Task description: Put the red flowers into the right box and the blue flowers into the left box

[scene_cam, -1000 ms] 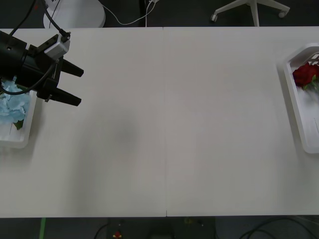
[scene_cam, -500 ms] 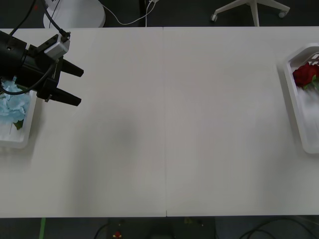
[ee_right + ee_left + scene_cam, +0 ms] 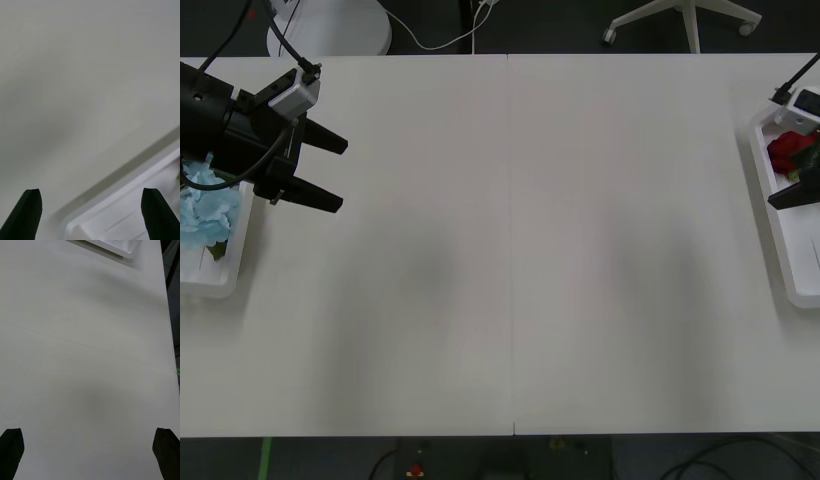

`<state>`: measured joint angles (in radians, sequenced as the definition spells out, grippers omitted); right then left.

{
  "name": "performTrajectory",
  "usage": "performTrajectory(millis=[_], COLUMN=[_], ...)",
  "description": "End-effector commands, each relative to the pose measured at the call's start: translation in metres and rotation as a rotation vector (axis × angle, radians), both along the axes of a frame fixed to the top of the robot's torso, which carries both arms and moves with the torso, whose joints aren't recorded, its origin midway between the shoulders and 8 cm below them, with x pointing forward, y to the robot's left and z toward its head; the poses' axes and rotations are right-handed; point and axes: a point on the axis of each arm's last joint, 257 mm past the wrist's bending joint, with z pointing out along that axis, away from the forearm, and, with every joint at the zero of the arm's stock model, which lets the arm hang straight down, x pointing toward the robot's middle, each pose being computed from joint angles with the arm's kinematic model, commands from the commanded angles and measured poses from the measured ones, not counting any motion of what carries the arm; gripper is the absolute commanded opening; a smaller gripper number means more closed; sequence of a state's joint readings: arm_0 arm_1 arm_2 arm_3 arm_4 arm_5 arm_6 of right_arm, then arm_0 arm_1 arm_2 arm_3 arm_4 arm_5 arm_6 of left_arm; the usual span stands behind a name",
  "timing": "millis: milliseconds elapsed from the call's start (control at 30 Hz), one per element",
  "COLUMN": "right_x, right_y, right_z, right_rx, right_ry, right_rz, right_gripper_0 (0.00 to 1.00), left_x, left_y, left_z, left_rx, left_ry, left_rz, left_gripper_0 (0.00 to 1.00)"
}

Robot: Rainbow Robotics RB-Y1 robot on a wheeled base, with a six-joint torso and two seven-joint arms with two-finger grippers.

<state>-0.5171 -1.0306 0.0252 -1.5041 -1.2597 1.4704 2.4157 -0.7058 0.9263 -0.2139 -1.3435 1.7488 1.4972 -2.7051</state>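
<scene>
The blue flowers [image 3: 202,210] lie in the left box [image 3: 228,282] at the table's left edge. Just to the right of that box hangs my left gripper [image 3: 330,172], its black fingers spread open and holding nothing, pointing toward the table's middle. The red flowers [image 3: 788,150] lie in the far end of the right box [image 3: 768,215] at the right edge. My right gripper [image 3: 790,182] reaches in over that box, open and empty. In the right wrist view the right gripper [image 3: 90,213] hovers over the right box's rim [image 3: 123,202]. The left wrist view has the left gripper [image 3: 90,450] over bare table.
A white table [image 3: 510,260] with a thin centre seam spans the front view between the two boxes. Across the table from the left wrist, a white tray corner [image 3: 116,246] shows. Beyond the far edge stand a chair base [image 3: 685,20] and cables on a dark floor.
My right gripper has come into the front view at the right edge, over the right box and partly covering the red flowers. The left arm has stayed still.
</scene>
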Motion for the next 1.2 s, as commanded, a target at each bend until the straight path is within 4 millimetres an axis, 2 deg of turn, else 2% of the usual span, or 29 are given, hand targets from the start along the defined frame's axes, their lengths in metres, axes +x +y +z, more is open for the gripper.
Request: performTrajectory(millis=[33,133,233,433,633,800,1000,1200], right_x=[-0.011,-0.021,-0.029,-0.043,-0.050,-0.051,-0.052,-0.047], right_y=[0.045,0.087,0.119,0.170,0.213,0.234,0.248,0.251], right_z=[0.029,0.030,0.032,0.043,0.058,0.057,0.063,0.062], right_rx=[-0.023,0.083,0.151,0.223,0.283,0.318,0.346,0.342], right_ry=[-0.060,-0.069,-0.091,-0.162,-0.235,-0.255,-0.281,-0.300], right_rz=[0.225,0.330,0.417,0.567,0.641,0.663,0.675,0.669], right_gripper_0=[0.77,0.76,0.76,0.76,0.76,0.76,0.76,0.76], left_x=[0.009,0.009,0.009,0.009,0.009,0.009,0.009,0.009], left_y=[0.009,0.009,0.009,0.009,0.009,0.009,0.009,0.009], left_z=[0.027,0.027,0.027,0.027,0.027,0.027,0.027,0.027], left_rx=[0.021,0.021,0.021,0.021,0.021,0.021,0.021,0.021], left_ry=[-0.059,-0.059,-0.059,-0.059,-0.059,-0.059,-0.059,-0.059], left_rz=[0.009,0.009,0.009,0.009,0.009,0.009,0.009,0.009], left_gripper_0=[1.00,1.00,1.00,1.00,1.00,1.00,1.00,1.00])
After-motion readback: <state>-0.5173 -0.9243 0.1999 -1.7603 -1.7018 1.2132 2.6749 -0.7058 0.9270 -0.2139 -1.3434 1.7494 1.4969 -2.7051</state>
